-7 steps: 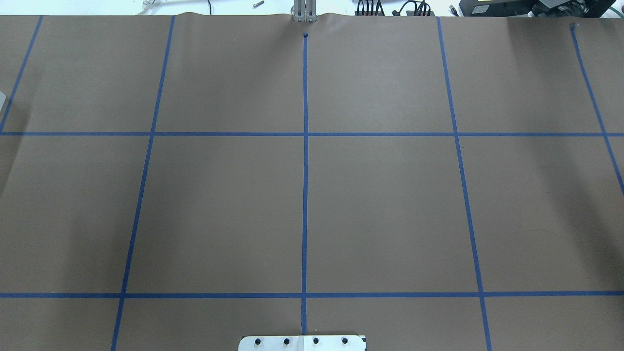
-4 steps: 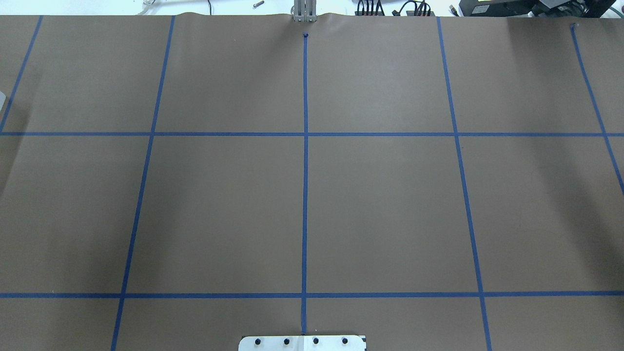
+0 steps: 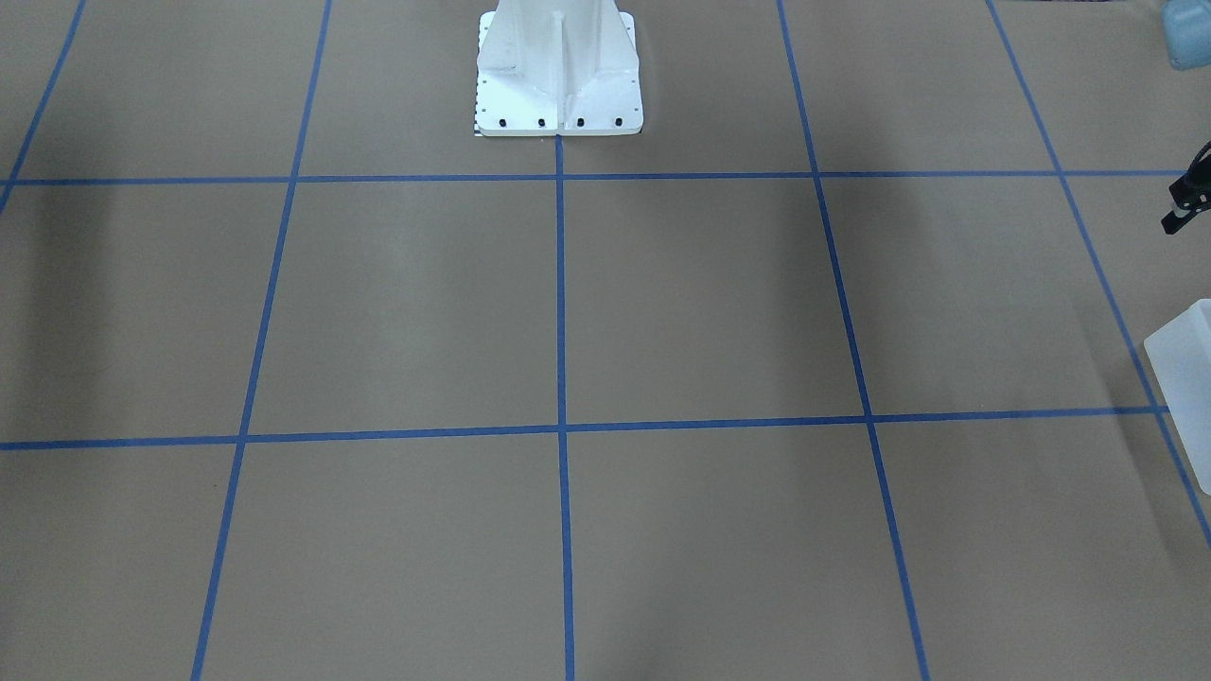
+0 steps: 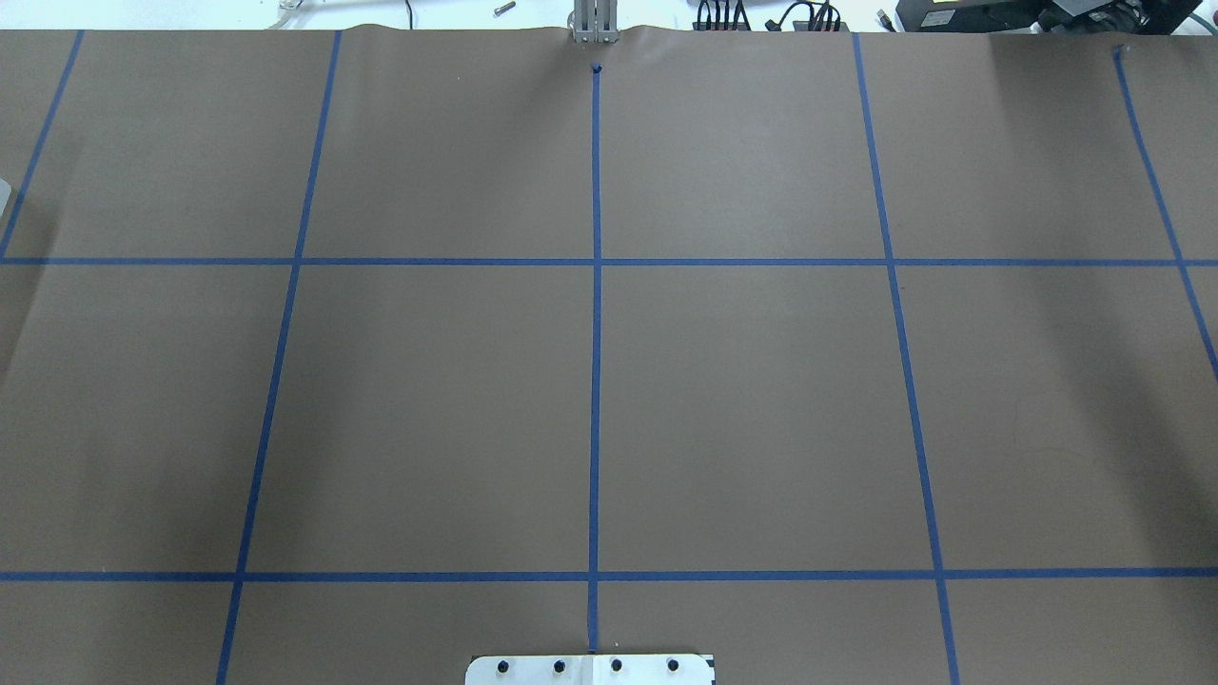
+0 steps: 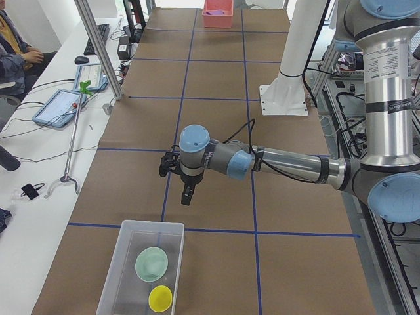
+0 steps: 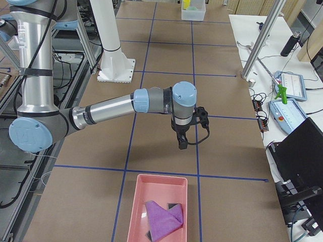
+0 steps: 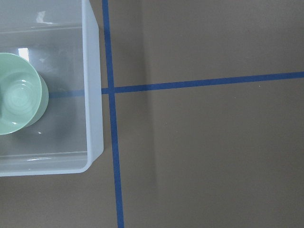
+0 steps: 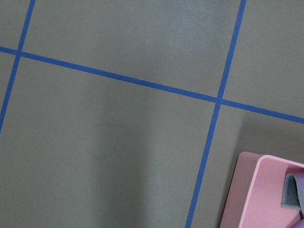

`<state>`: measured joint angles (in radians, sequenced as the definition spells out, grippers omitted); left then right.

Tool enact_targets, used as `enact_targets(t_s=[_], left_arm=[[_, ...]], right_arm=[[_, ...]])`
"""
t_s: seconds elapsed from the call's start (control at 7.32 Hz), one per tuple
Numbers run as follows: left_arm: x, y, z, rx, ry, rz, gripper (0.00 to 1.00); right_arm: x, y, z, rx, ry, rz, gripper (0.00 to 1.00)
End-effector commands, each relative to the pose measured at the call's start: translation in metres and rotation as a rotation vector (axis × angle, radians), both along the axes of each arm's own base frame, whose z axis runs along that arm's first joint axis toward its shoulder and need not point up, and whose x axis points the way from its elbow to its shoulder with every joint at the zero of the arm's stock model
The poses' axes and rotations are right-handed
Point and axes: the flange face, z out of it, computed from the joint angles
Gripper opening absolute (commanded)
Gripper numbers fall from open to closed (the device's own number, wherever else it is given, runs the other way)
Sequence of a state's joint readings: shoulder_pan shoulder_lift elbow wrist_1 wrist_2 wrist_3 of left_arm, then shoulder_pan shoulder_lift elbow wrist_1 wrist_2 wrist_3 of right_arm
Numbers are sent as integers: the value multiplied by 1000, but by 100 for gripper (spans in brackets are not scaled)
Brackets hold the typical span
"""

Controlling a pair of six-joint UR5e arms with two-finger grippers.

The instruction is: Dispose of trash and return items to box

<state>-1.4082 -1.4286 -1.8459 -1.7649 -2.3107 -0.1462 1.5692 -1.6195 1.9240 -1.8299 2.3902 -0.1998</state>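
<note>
The translucent white box stands at the table's left end. In it are the yellow cup and a pale green bowl. The left wrist view shows the box's wall and the bowl, but not the cup. My left gripper hangs above bare paper a little way from the box; I cannot tell if it is open or shut. My right gripper hangs above the paper just beyond a pink tray; I cannot tell its state either.
The pink tray holds a purple cloth; its corner shows in the right wrist view. The white robot base stands at the table's middle edge. Brown paper with blue tape lines covers the table. An operator sits beside it.
</note>
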Motion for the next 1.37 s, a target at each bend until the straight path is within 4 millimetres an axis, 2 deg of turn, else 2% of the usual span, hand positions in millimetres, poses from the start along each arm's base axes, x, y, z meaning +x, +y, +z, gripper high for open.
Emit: enact_targets(t_s=[0.0,0.27,0.55,0.68,0.82,0.96,1.09,1.23], left_arm=[[1,1,8,-9,4,12,98],[0,0,17,-29,0,7,98],[0,1,5,-19,14,3,98],[-12,5,-10,-58,76,-32,98],[-47,8,-18,-102,90,-103,98],[-53,8,-27,-91,75,-74,98],[-58,6,-20,-50,24,-36,98],[-59,7,-25,-37,12,-39,98]], right_arm=[[0,11,-2,3,-3,0,100],[-3,17,5,-9,-3,-7,100],[-3,17,5,-10,0,-9,100],[-5,17,5,-8,0,-12,100],[-6,17,6,-11,0,-16,100],[-9,17,5,-9,2,-24,100],[-9,18,9,-13,11,-24,100],[-9,18,10,-17,1,-23,100]])
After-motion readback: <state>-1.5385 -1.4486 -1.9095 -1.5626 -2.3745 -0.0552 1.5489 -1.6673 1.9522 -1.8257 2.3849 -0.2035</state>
